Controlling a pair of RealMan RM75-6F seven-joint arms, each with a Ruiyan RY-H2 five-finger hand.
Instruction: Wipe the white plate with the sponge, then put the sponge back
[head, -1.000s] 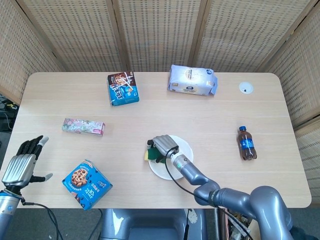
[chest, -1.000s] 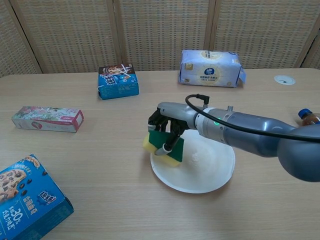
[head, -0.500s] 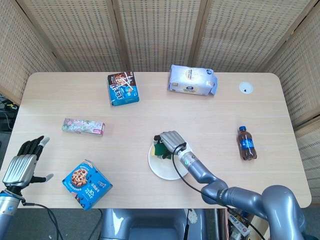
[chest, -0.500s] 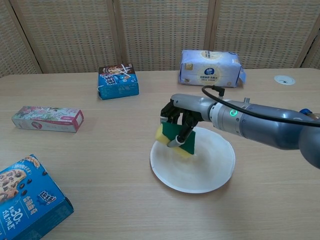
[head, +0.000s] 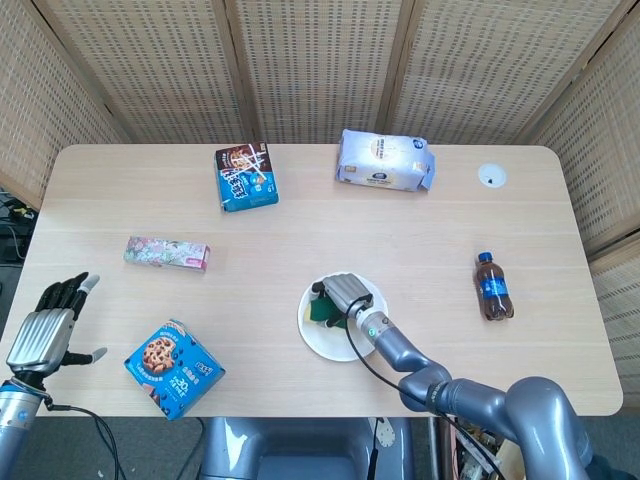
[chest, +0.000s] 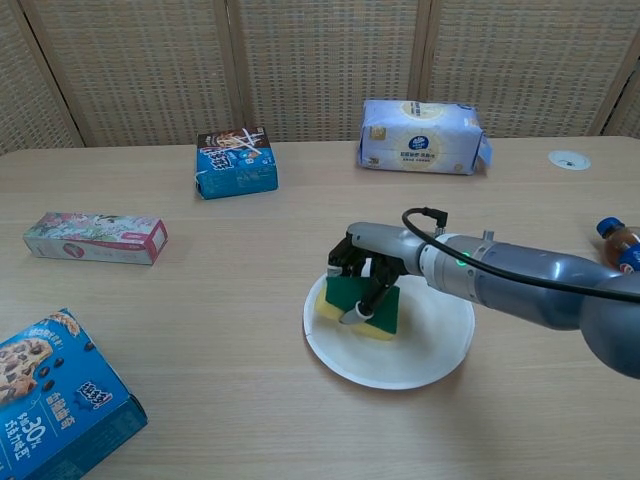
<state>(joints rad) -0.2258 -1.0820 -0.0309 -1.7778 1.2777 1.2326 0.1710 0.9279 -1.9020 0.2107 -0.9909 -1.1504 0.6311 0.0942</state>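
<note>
The white plate (chest: 430, 345) (head: 312, 335) lies near the table's front middle. My right hand (chest: 372, 267) (head: 345, 296) grips the green and yellow sponge (chest: 362, 306) (head: 322, 309) and holds it down on the plate's left part, green side facing the chest camera. My left hand (head: 44, 325) hangs off the table's front left corner, fingers apart and holding nothing; the chest view does not show it.
A cookie box (head: 174, 368) (chest: 45, 408) sits at the front left, a flowered box (head: 166, 253) (chest: 96, 238) behind it. A blue snack box (head: 245, 176) and a tissue pack (head: 385, 160) stand at the back. A cola bottle (head: 492, 286) lies to the right.
My right hand has carried the sponge from the plate's left rim rightward onto the plate and lowered it. The plate has shifted slightly. The left hand has stayed still.
</note>
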